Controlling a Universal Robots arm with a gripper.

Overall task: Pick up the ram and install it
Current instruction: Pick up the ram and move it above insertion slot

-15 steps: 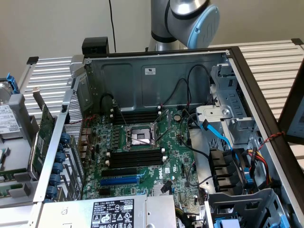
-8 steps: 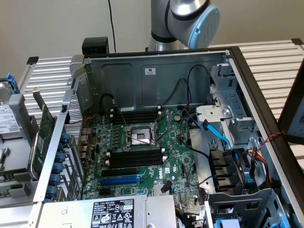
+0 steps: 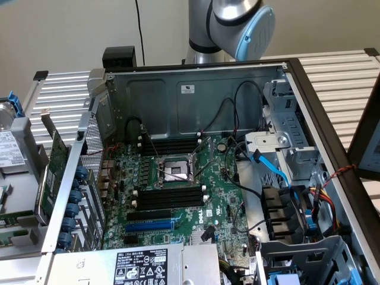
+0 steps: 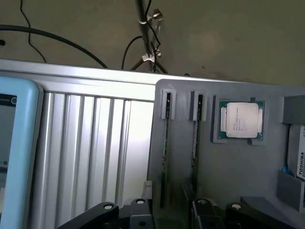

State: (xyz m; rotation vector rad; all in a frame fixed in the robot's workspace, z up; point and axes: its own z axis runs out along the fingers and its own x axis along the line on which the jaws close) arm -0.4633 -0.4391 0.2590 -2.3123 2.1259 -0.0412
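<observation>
In the exterior view, the computer case [image 3: 196, 89] lies open on the table [image 3: 338, 77]. Its green board [image 3: 222, 196] faces up, so parts can be pushed in from above. The long black slots [image 3: 169, 196] on the board are empty. No ram sits in them yet. The robot arm [image 3: 237, 24] rises over the far wall of the case.

In the wrist view, the claw [image 4: 169, 212] is released. Its two halves stand apart and nothing is between them. Right in front of the claw is a gray holder [image 4: 228, 171] on the ribbed table. The ram [image 4: 165, 143] stands on its thin edge in a narrow groove of the holder, in line with the gap of the claw. The groove keeps it upright, so its flat sides are free to be pinched. A second ram stick [image 4: 195, 143] stands in the next groove, just beside the first. Farther from the claw, a square silver chip [image 4: 240, 119] lies flat in its own pocket. The claw is near the ram but looks apart from it.
</observation>
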